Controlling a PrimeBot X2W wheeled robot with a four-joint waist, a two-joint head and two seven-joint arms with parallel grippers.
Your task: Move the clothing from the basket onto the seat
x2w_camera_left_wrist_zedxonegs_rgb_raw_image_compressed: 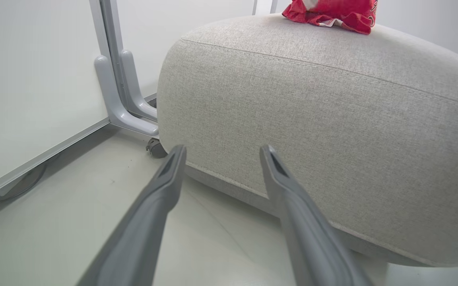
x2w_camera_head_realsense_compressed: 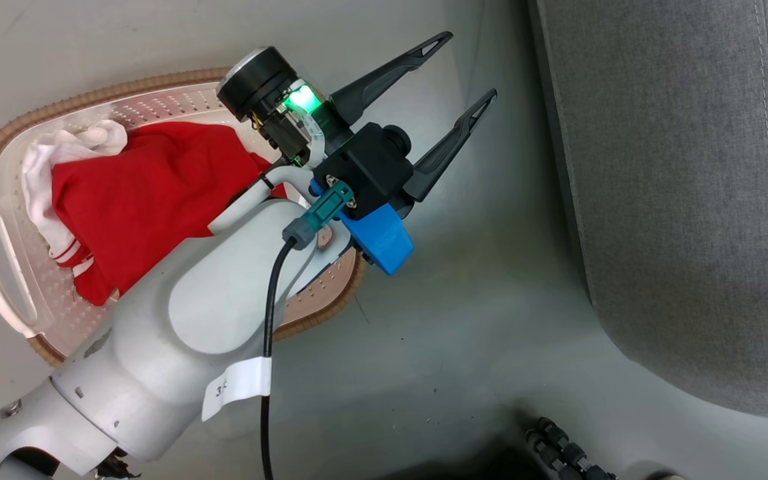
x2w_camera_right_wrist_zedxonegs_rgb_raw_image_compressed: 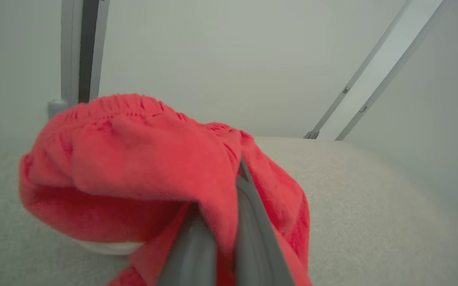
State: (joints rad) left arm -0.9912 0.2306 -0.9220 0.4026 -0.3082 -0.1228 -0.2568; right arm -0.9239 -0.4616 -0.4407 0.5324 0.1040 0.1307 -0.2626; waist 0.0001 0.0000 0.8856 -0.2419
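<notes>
Red clothing (x2w_camera_head_realsense_compressed: 144, 193) with white panels lies bunched in the cream basket (x2w_camera_head_realsense_compressed: 91, 93) at the left of the head view. My left arm reaches over the basket's right end. Past the rim, over the floor, my left gripper (x2w_camera_head_realsense_compressed: 469, 65) is open and holds nothing; it points toward the grey seat (x2w_camera_head_realsense_compressed: 691, 200). In the left wrist view the open left gripper (x2w_camera_left_wrist_zedxonegs_rgb_raw_image_compressed: 223, 150) faces the seat's side (x2w_camera_left_wrist_zedxonegs_rgb_raw_image_compressed: 312, 119), and red clothing (x2w_camera_left_wrist_zedxonegs_rgb_raw_image_compressed: 332, 14) lies on top. My right gripper (x2w_camera_right_wrist_zedxonegs_rgb_raw_image_compressed: 225, 186) is shut on red clothing (x2w_camera_right_wrist_zedxonegs_rgb_raw_image_compressed: 133, 159) over the seat's top (x2w_camera_right_wrist_zedxonegs_rgb_raw_image_compressed: 372, 198).
A strip of bare grey floor (x2w_camera_head_realsense_compressed: 477, 300) separates the basket from the seat. A grey frame leg (x2w_camera_left_wrist_zedxonegs_rgb_raw_image_compressed: 121, 99) with a castor and a white wall panel stand left of the seat. A black ribbed cable (x2w_camera_head_realsense_compressed: 564, 453) lies on the floor at the bottom.
</notes>
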